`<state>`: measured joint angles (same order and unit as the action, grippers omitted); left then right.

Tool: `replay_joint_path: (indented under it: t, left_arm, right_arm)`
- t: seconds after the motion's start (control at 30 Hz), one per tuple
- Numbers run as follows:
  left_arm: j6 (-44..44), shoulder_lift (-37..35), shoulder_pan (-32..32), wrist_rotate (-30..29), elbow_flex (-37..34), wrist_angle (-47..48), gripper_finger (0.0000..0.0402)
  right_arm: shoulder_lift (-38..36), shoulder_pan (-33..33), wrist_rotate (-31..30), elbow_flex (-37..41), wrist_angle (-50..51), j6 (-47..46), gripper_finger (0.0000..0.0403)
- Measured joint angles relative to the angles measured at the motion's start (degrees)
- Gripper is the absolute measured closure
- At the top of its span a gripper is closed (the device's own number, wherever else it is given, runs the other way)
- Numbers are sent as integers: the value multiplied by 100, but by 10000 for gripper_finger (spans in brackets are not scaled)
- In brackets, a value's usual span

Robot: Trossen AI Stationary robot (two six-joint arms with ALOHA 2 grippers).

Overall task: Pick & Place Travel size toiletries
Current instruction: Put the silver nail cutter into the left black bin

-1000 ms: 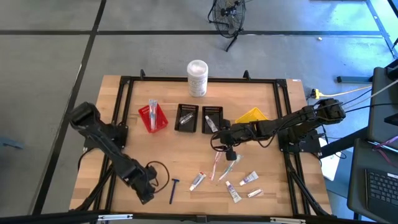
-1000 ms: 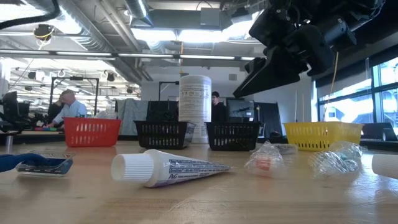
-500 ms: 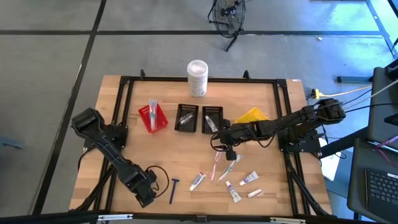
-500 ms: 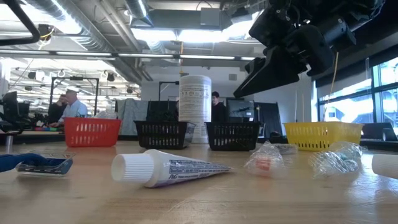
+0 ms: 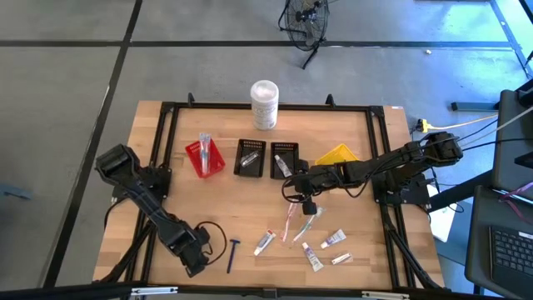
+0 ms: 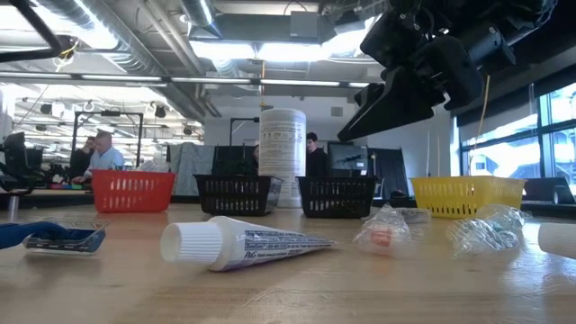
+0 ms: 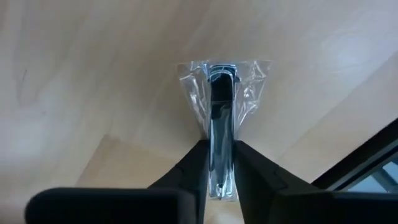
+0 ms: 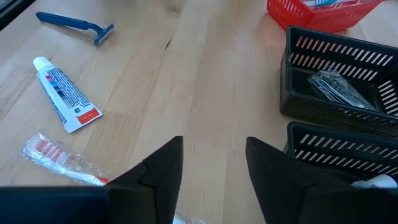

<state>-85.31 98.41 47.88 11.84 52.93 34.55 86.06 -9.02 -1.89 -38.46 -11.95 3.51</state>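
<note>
while the left gripper [image 7: 222, 163] sits low at the near-left of the table [image 5: 250, 208], its fingers [image 7: 194, 163] are closed on a plastic-wrapped item [image 7: 222, 109], dark and slim, lying on the wood between them. right gripper [image 8: 213, 163] hangs spread and empty over mid-table; wrapped toothbrush [image 8: 62, 158], white tube [image 8: 65, 93] and blue razor [image 8: 74, 23] lie ahead of it, black bins [image 8: 339, 74] beside.
</note>
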Motion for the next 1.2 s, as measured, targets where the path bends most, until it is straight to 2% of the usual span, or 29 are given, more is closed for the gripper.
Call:
replay_joint_path:
  t: [0.17, 0.33, 0.63, 0.87, 1.03, 1.2]
  left_arm:
    - [636, -7, -258, -284, 46, 1, 353]
    - [1928, -43, -740, -1222, 280, 203, 350]
    - [4442, -234, -2197, -2387, 1134, 1116, 351]
    - [5948, -247, -3490, -3282, 1488, 1047, 350]
    - [6679, -247, -4351, -3423, 1539, 640, 350]
    - [6917, -247, -5039, -3358, 1539, 472, 350]
  right_arm:
    - [0, -23, 12, 0, 13, -346, 238]
    - [-2, -171, 411, 0, 240, -721, 250]
    - [-2, -553, 433, 4, 348, -1050, 281]
    - [-2, -775, 431, 4, 341, -1362, 301]
    - [-2, -929, 429, 4, 323, -1377, 311]
    - [-2, -1048, 369, 4, 295, -1377, 315]
